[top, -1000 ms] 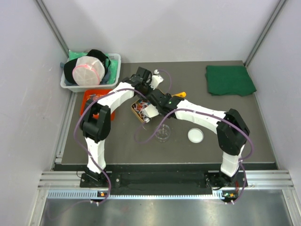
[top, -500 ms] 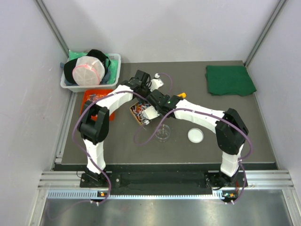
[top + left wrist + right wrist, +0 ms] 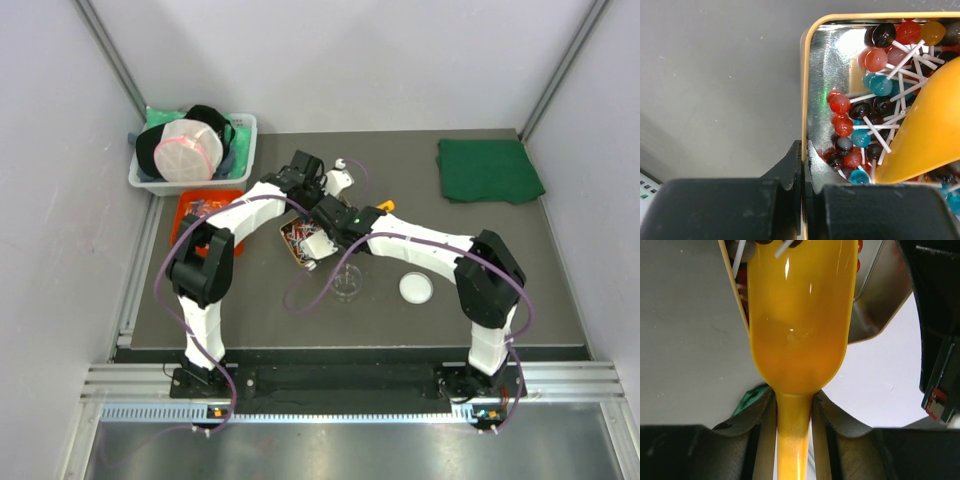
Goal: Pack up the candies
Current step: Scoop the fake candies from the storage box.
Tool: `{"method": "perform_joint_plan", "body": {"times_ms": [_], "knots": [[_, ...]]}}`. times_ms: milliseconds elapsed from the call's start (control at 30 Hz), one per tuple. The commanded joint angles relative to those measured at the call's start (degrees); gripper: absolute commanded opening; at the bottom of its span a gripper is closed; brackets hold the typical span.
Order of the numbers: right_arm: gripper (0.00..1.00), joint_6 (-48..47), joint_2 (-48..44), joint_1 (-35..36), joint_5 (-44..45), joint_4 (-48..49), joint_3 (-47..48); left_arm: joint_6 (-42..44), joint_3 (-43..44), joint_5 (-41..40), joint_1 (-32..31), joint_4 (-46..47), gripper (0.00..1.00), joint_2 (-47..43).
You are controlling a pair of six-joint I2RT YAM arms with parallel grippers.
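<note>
Nearest the arm bases, a clear cup [image 3: 347,286] and a white lid [image 3: 416,288] stand apart on the dark table [image 3: 250,300], neither one touched. Just beyond them sits an open tin [image 3: 805,75], and the candies [image 3: 856,125] lie inside it: round red, teal and dark balls on thin white sticks, heaped together. The left gripper [image 3: 803,156] has its fingers pressed together on the tin's side wall, pinching the rim near a corner. The right gripper [image 3: 794,407] is clamped on the handle of an orange scoop [image 3: 800,315], whose bowl is down in the tin, over the candies. Farther back, an orange tray [image 3: 183,215] lies left of the tin, a white bin [image 3: 160,185] full of clutter stands at the far left corner, and a folded green cloth [image 3: 488,170] lies at the far right — the last two well apart from both arms.
</note>
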Motion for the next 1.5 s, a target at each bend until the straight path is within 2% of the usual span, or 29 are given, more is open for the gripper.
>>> {"method": "perform_joint_plan", "body": {"times_ms": [0,500,1033,1467], "knots": [[0.00,1.44,2.11,0.66,-2.37,-0.78,2.34,1.08,1.09,3.61,-1.22,4.36,0.00,-6.41],[0.00,7.95,4.39,3.47,-1.58,5.19,0.41,-4.11,2.23,-3.42,-1.31,2.52,0.00,-4.12],[0.00,12.60,5.10,4.35,-8.87,3.27,3.30,-6.22,2.15,-4.30,-1.22,1.81,0.00,-3.77],[0.00,27.71,3.43,3.74,-10.72,-1.04,4.36,-7.10,1.44,-6.06,-1.31,1.02,0.00,-3.07]]}}
